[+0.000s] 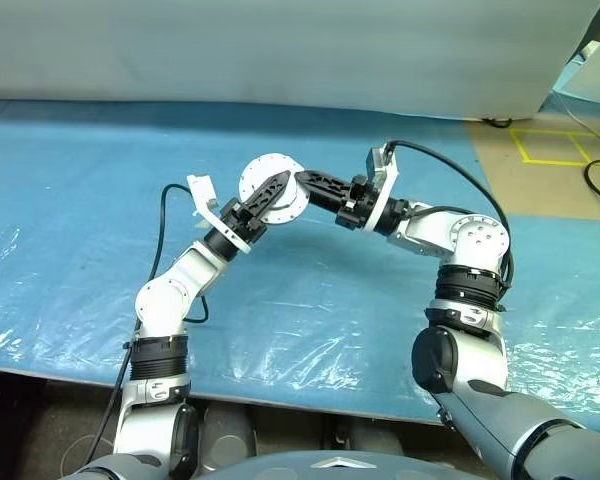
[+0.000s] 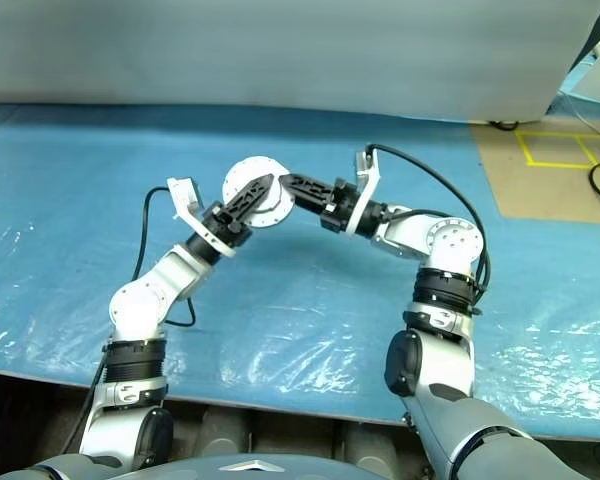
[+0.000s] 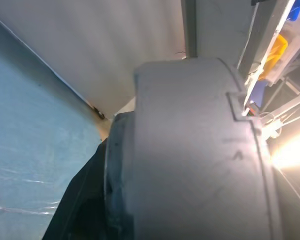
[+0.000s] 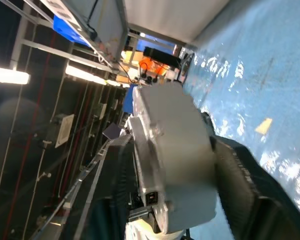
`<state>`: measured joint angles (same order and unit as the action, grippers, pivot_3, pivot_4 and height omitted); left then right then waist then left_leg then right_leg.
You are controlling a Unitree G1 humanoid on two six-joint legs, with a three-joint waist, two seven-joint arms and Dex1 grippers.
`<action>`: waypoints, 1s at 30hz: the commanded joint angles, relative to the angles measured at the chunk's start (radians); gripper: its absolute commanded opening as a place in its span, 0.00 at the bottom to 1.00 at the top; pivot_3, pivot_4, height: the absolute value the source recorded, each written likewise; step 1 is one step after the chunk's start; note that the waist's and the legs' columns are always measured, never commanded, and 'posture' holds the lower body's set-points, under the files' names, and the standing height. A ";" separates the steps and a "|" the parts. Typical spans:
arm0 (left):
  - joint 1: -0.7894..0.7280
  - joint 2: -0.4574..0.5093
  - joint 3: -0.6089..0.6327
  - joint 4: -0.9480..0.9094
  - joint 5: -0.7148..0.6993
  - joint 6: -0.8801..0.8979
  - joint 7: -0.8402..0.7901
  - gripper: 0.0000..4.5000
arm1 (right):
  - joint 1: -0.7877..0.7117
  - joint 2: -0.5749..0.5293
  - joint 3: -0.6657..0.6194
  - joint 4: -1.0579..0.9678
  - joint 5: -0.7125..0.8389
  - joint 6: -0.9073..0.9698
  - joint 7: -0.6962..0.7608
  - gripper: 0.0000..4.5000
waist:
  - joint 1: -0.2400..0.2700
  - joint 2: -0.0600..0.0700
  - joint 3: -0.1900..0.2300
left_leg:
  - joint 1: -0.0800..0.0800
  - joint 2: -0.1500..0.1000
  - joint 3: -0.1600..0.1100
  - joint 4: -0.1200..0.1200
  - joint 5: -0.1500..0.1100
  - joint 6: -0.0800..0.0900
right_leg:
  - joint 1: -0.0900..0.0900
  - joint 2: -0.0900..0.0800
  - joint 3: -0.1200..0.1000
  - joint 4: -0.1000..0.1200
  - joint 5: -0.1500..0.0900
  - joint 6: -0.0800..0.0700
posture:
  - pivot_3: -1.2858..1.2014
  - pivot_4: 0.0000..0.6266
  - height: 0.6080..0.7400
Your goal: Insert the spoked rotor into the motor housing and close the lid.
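While both arms are raised above the blue sheet (image 1: pixel 310 320), the round metal unit (image 1: pixel 272 190) sits in the air between the two grippers, lying roughly level with its flat pale face turned toward the head camera and its axis running roughly toward that camera. The left gripper (image 1: pixel 268 197) comes up from below and crosses this face, one black finger (image 1: pixel 273 190) lying over it; the right gripper (image 1: pixel 315 184) reaches in level from the opposite side and meets the unit's rim. Both are equally near, touching or almost touching it. Which gripper carries the weight cannot be told: the left appears clamped across the unit's thickness, while the right's jaws look parted about the rim, possibly mid-release. In the wrist views a thick grey cylinder with a flanged plate shows close up, so the lid and the motor housing appear already joined. The spoked rotor would be inside; its seating cannot be confirmed.
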<state>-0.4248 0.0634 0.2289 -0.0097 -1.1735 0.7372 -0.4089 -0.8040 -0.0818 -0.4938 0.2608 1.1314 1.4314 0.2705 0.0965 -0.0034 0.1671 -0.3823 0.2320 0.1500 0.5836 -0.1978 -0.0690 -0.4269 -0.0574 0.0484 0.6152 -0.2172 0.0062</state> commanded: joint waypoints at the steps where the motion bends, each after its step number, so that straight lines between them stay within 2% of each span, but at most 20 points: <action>1: -0.021 -0.004 0.023 -0.018 0.014 -0.035 0.016 0.62 | -0.027 0.011 0.006 -0.020 0.075 0.037 0.022 0.77 | 0.001 0.000 0.000 | 0.000 0.000 0.000 0.000 0.000 0.000 | 0.000 0.000 0.000 0.000 0.000 0.000 | 0.52 0.24 1.00; 3: -0.026 -0.005 0.028 -0.012 0.021 -0.039 0.019 0.62 | -0.031 0.010 0.000 -0.006 0.078 0.036 0.013 0.91 | 0.001 0.000 0.000 | 0.000 0.000 0.000 0.001 0.000 0.000 | 0.000 0.000 0.000 0.001 0.000 0.000 | 0.52 0.24 1.00; 11: -0.037 -0.004 0.056 0.008 0.034 -0.075 0.011 0.62 | -0.034 0.005 -0.005 0.019 0.069 0.021 -0.010 0.91 | 0.000 0.000 0.000 | 0.000 0.000 0.000 0.004 0.000 0.000 | 0.000 0.000 0.000 0.003 0.000 0.000 | 0.52 0.24 1.00; 12: -0.031 -0.003 0.057 0.001 0.022 -0.070 -0.005 0.56 | -0.034 0.005 -0.006 0.021 0.070 0.021 -0.012 0.92 | -0.001 0.000 0.000 | 0.000 0.000 0.000 0.004 0.000 0.000 | 0.000 0.000 0.000 0.003 0.000 0.000 | 0.52 0.24 1.00; 18: -0.061 0.002 0.067 0.018 0.064 -0.085 0.047 0.56 | -0.034 0.006 -0.005 0.022 0.076 0.022 -0.020 0.92 | 0.001 0.000 0.000 | 0.000 0.000 -0.001 0.004 0.000 0.000 | 0.000 0.000 0.001 0.003 0.000 0.000 | 0.52 0.24 1.00; 24: -0.094 0.096 0.201 0.031 0.044 -0.138 0.090 0.56 | -0.037 -0.007 -0.002 0.033 0.073 0.007 -0.016 0.92 | -0.009 0.000 0.000 | 0.001 0.001 -0.001 0.004 0.000 0.000 | 0.000 0.000 0.001 0.004 0.000 0.000 | 0.52 0.24 1.00; 30: -0.040 0.219 0.241 0.075 0.138 -0.158 0.097 0.56 | -0.034 -0.059 0.042 0.043 0.016 -0.046 0.031 0.92 | 0.000 0.000 0.000 | 0.000 0.000 -0.001 0.004 0.000 0.000 | 0.000 0.000 0.000 0.003 0.000 0.000 | 0.52 0.24 1.00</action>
<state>-0.4609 0.2670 0.4616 0.0852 -1.0540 0.5984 -0.2965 -0.8166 -0.1313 -0.4673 0.3109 1.1506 1.4039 0.2745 0.0961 -0.0035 0.1671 -0.3830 0.2311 0.1492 0.5878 -0.1979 -0.0692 -0.4270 -0.0582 0.0487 0.6176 -0.2174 0.0066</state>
